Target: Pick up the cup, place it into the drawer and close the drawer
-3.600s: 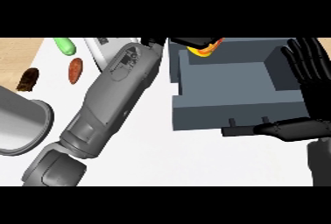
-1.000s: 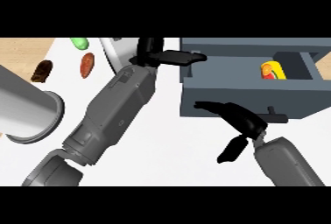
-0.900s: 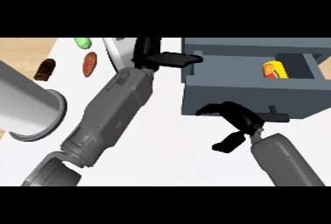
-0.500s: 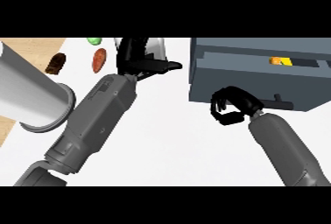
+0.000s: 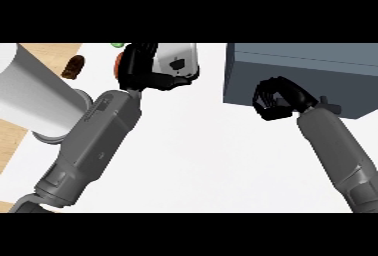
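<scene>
The grey drawer [image 5: 310, 70] fills the upper right, and its front stands flush with the cabinet, with no gap showing. No cup is visible; the drawer's inside is hidden. My right hand [image 5: 275, 98] has its fingers curled and rests against the drawer front, holding nothing. The small drawer handle [image 5: 332, 106] sticks out just to the right of that hand's wrist. My left hand [image 5: 142, 67] is at the upper left with relaxed fingers and its thumb pointing right, lying in front of a white and grey object [image 5: 179, 59].
A large pale cylinder [image 5: 33, 97] lies at the left edge over the wooden counter strip [image 5: 11, 145]. A brown item [image 5: 74, 67], a red one [image 5: 118, 61] and a green one [image 5: 117, 45] sit near the top left. White counter [image 5: 214, 160] spreads between my forearms.
The drawer was open with the yellow and red cup inside; it has slid shut. My right hand curled its fingers and moved up against the drawer front. The left hand moved left, away from the drawer.
</scene>
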`<state>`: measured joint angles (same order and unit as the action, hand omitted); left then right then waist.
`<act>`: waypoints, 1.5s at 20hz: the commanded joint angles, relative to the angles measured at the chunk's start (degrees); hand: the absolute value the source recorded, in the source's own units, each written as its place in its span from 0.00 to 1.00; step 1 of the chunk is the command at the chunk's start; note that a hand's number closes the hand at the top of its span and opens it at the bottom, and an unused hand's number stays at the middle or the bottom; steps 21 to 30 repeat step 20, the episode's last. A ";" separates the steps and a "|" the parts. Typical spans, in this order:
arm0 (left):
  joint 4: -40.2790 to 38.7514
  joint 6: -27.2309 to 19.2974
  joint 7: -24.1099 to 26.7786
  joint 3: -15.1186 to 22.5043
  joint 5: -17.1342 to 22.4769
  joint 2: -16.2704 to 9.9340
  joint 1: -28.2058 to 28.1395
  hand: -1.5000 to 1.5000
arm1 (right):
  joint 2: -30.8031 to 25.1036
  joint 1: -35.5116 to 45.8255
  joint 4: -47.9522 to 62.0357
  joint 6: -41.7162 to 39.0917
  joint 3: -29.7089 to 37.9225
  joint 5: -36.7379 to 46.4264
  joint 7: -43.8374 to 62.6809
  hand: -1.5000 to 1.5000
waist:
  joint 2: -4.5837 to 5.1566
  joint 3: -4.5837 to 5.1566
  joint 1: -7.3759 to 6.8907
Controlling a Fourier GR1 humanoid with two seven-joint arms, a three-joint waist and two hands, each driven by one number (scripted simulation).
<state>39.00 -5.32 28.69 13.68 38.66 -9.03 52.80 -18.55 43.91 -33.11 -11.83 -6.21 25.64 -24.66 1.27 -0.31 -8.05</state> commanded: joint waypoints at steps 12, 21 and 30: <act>3.52 6.01 -1.46 0.81 0.60 -3.44 -4.76 0.00 | -8.46 9.10 1.76 -3.19 8.03 -5.34 4.28 1.00 | 1.69 0.14 -4.37; 4.71 6.44 -1.57 0.94 1.08 -2.66 -5.93 0.00 | -10.33 7.85 -1.18 -6.96 9.30 -7.87 5.36 1.00 | 1.48 0.14 -4.64; 4.71 6.44 -1.57 0.94 1.08 -2.66 -5.93 0.00 | -10.33 7.85 -1.18 -6.96 9.30 -7.87 5.36 1.00 | 1.48 0.14 -4.64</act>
